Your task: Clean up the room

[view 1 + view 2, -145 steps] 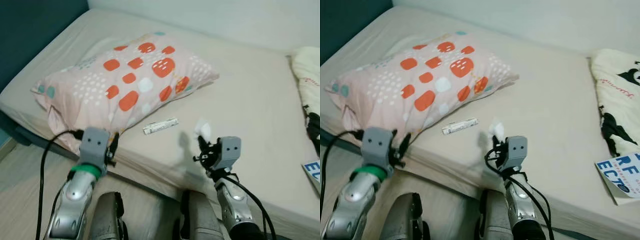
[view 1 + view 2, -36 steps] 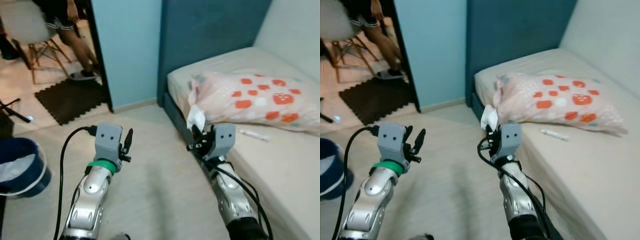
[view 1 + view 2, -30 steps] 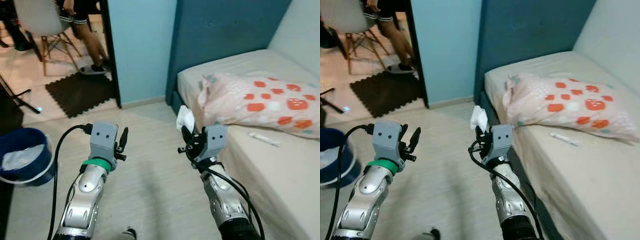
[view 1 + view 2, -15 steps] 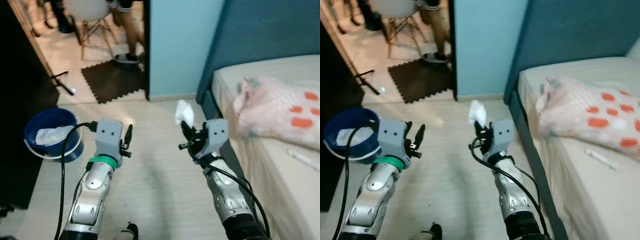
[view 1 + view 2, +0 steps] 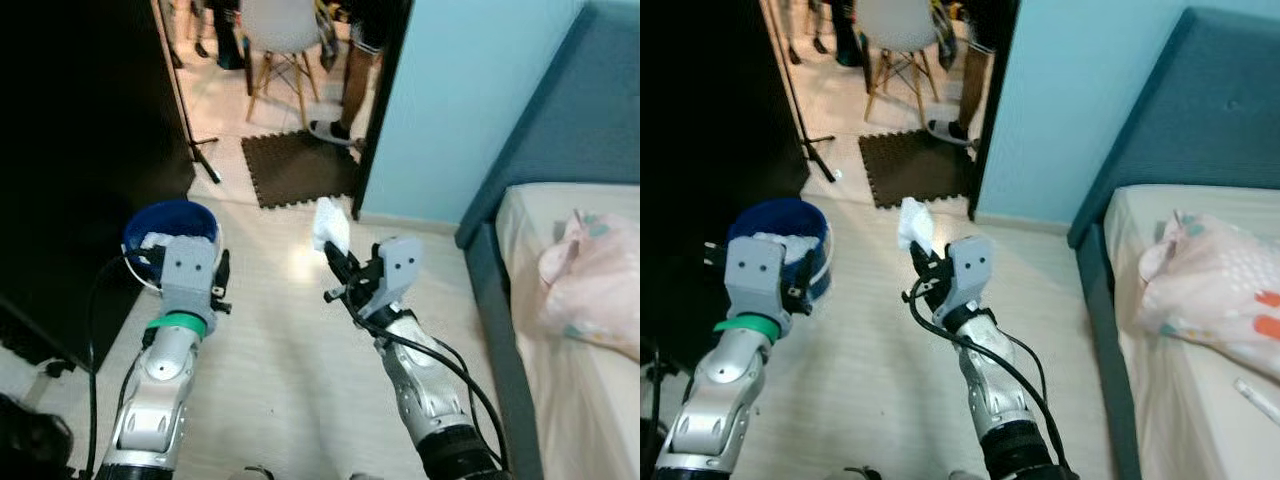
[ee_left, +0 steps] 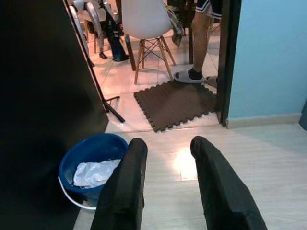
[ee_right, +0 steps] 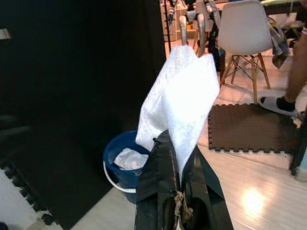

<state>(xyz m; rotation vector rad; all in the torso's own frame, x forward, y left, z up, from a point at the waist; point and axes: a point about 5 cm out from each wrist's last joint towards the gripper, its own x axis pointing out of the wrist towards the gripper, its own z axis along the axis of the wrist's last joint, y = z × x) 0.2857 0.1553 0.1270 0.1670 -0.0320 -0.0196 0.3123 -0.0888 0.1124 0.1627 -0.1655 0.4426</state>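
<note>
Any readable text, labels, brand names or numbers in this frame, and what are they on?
None can be read. The blue bucket, the white tissue in the right claw, the patterned pillow and the small tube on the bed show no legible writing.

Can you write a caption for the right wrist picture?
Right gripper pinching a white tissue, blue bucket ahead.
</note>
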